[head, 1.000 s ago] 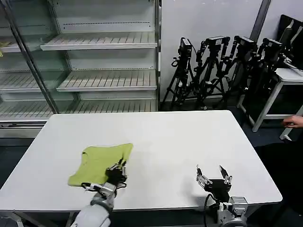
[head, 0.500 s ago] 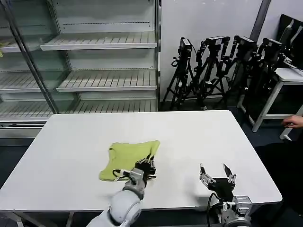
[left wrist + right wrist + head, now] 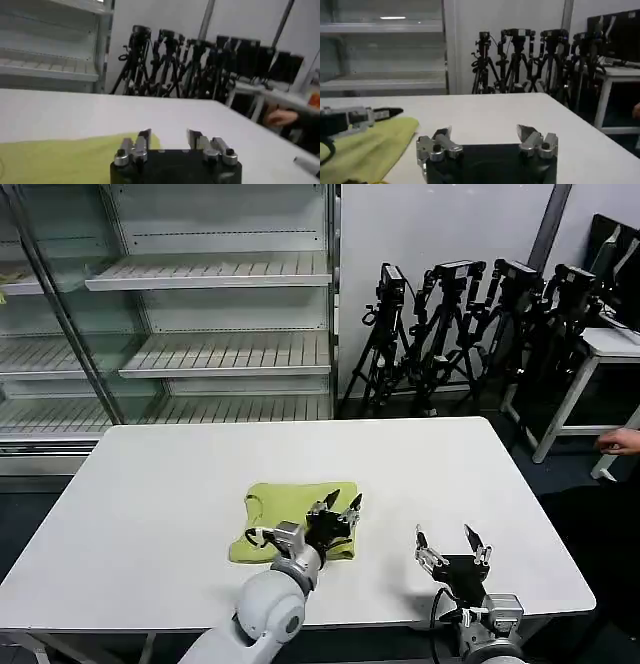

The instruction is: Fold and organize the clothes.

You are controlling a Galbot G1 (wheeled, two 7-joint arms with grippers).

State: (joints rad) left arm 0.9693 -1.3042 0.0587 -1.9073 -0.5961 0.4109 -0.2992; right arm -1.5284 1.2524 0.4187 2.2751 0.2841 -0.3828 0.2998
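the t-shirt (image 3: 285, 519) lies folded on the worktop (image 3: 420, 474); left gripper (image 3: 340, 506) and right gripper (image 3: 446, 541) fingers spread, tidying left.

I'm running this one in what's pretty clearly a robotics lab or data-collection studio, not anyone's home. Straight ahead of my head camera there's a plain white table (image 3: 400, 474) on a dark floor, and behind it a row of black camera tripods (image 3: 470, 324) parked against a bare white wall. Off to my left stands a glass-fronted display cabinet with white slatted shelves (image 3: 220, 279), shop-style, with nothing on them that I can make out. Another white table (image 3: 600, 349) sits at the far right edge.
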